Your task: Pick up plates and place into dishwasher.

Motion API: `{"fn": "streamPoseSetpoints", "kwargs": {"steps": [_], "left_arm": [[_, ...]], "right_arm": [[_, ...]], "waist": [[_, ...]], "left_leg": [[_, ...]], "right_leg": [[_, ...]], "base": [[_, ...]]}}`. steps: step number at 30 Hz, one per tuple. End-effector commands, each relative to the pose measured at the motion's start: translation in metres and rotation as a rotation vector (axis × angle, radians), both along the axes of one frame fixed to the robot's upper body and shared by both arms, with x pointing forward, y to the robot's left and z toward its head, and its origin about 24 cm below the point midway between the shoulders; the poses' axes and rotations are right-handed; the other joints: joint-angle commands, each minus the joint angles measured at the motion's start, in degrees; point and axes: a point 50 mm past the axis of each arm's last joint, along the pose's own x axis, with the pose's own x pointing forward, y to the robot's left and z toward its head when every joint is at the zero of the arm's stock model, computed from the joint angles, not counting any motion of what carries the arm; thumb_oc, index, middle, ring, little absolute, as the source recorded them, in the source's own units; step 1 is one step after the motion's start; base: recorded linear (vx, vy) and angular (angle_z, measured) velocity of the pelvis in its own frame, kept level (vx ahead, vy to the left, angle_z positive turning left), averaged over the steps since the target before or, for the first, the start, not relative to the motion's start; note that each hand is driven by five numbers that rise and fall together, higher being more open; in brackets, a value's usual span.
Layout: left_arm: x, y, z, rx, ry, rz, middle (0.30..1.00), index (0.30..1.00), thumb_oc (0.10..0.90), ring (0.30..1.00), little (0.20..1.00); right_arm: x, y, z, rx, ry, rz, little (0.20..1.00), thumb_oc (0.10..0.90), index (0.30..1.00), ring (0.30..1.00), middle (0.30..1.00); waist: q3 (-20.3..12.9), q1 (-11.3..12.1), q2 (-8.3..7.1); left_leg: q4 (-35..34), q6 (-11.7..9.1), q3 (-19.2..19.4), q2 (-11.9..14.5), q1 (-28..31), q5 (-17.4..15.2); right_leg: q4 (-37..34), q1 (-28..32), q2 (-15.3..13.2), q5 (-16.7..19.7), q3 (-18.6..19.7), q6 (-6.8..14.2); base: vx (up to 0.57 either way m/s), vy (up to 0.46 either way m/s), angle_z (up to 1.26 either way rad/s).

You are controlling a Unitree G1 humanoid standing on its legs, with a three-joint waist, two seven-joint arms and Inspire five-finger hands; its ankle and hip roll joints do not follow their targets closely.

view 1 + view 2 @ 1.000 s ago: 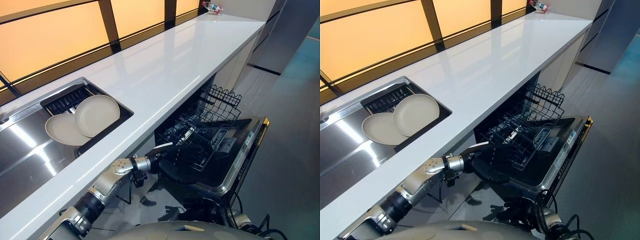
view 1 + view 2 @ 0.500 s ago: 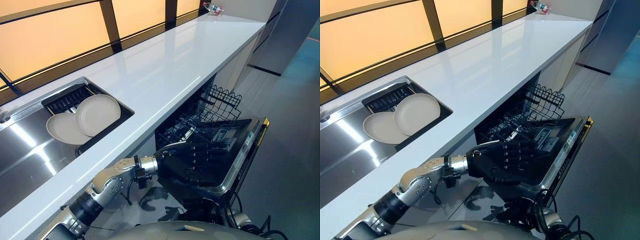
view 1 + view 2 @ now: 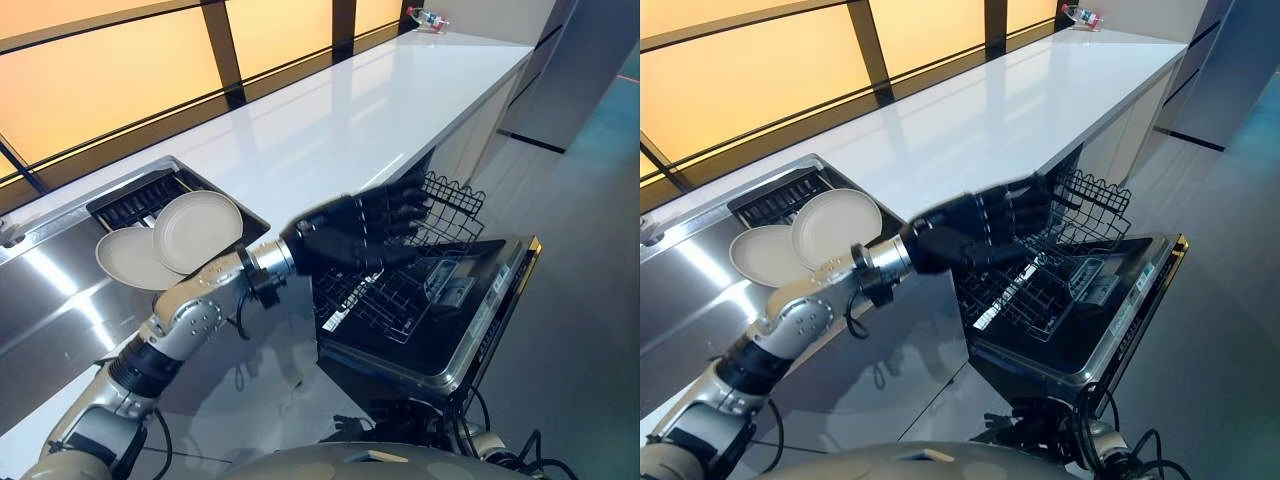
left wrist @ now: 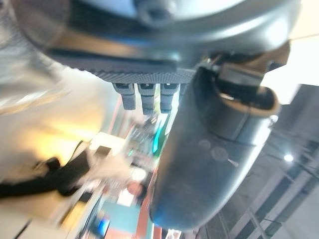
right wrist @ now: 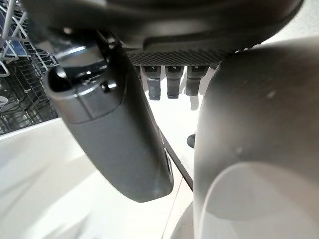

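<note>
Left hand [image 3: 352, 232] had risen from the dishwasher [image 3: 440, 330] to bench [image 3: 330, 130] height, fingers relaxed, holding nothing. Two plates [image 3: 170, 240] sat in the sink [image 3: 40, 300].

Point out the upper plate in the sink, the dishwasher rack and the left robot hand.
upper plate [image 3: 197, 230], left eye view, its face.
dishwasher rack [image 3: 452, 198], left eye view, far wire wall.
left robot hand [image 3: 345, 238], left eye view, back of hand.

A long, glossy white surface [image 3: 380, 110] runs away toward the far corner, catching pale reflections. Behind it, a band of window panels [image 3: 110, 75] glows warm orange, split by dark upright frames [image 3: 218, 45]. At the near end, a stainless steel sink [image 3: 40, 300] is set into the top. The floor [image 3: 580, 330] is smooth grey, with tall dark cabinetry [image 3: 575, 70] at the far right.
</note>
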Motion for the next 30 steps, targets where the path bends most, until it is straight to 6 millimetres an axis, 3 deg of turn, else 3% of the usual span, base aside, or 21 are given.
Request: {"fn": "streamPoseSetpoints", "kwargs": {"steps": [1,4,5,10,17,18,25,30], "left_arm": [[0.015,0.020,0.105,-0.271,-0.359,0.113,0.900,0.900,0.800,0.900,0.900],[0.019,0.036,0.135,-0.263,-0.479,0.235,0.900,0.900,0.800,0.900,0.900],[0.019,0.037,0.137,-0.258,-0.495,0.249,0.900,0.900,0.800,0.900,0.900],[0.028,0.073,0.183,-0.112,-0.732,0.660,0.900,0.900,0.800,0.900,0.900],[0.049,0.141,0.218,0.276,-0.866,1.242,0.900,0.900,0.800,0.900,0.900],[0.053,0.164,0.225,0.463,-0.882,1.360,0.900,0.900,0.800,0.900,0.900],[0.060,0.210,0.230,0.875,-0.766,1.444,0.900,0.900,0.800,0.900,0.900],[0.057,0.231,0.227,0.964,-0.675,1.462,0.900,0.900,0.800,0.900,0.900]], "right_arm": [[-0.010,0.003,-0.005,0.033,0.018,0.006,0.900,0.800,0.900,0.900,0.900],[-0.014,0.003,-0.007,0.023,0.024,0.000,0.900,0.800,0.900,0.900,0.900],[-0.014,0.003,-0.007,0.022,0.025,0.000,0.900,0.800,0.900,0.900,0.900],[-0.021,0.002,-0.010,0.007,0.030,0.007,0.900,0.800,0.900,0.900,0.900],[-0.020,0.001,-0.010,-0.013,0.039,0.022,0.900,0.800,0.900,0.900,0.900],[-0.021,-0.002,-0.010,-0.024,0.049,0.014,0.900,0.800,0.900,0.900,0.900],[-0.026,-0.011,-0.010,-0.057,0.070,0.012,0.900,0.800,0.900,0.900,0.900],[-0.030,-0.016,-0.010,-0.090,0.080,0.039,0.900,0.800,0.900,0.900,0.900]], "waist": [[-1.2,0.5,-0.54],[-1.5,0.6,-0.16],[-1.5,0.6,-0.16],[-1.7,0.9,0.58],[-2.1,1.2,1.34],[-2.3,1.2,1.89],[-1.8,0.8,2.61],[-1.0,0.3,2.78]], "left_leg": [[0.2,4.1,-0.3,-5.7,-1.0,-2.8],[0.2,3.9,-0.1,-5.8,-1.4,-2.2],[0.2,3.9,-0.1,-5.8,-1.4,-2.2],[0.2,3.5,0.1,-5.9,-1.5,-2.2],[0.2,3.2,0.2,-6.1,-1.7,-2.1],[0.2,3.2,0.4,-6.1,-1.6,-2.0],[0.2,3.2,1.1,-6.3,-1.2,-2.6],[0.2,3.2,1.5,-6.3,-0.9,-2.8]], "right_leg": [[0.5,1.0,2.5,-1.3,-0.3,-0.1],[0.5,0.5,2.5,-0.8,-0.6,-0.2],[0.5,0.5,2.5,-0.8,-0.6,-0.2],[0.5,0.6,2.6,-1.2,-0.8,-0.2],[0.5,0.4,2.6,-1.2,-1.5,0.0],[0.5,0.4,2.5,-1.1,-1.7,0.1],[0.5,0.4,2.4,-1.3,-1.3,0.8],[0.5,0.3,2.2,-0.9,-0.8,1.3]], "base": [[0.04,0.000,0.01],[0.00,0.000,0.00],[0.00,0.000,0.00],[0.01,0.006,0.00],[0.04,0.024,0.03],[0.07,0.042,0.07],[0.10,0.051,0.05],[0.10,0.076,0.02]]}}
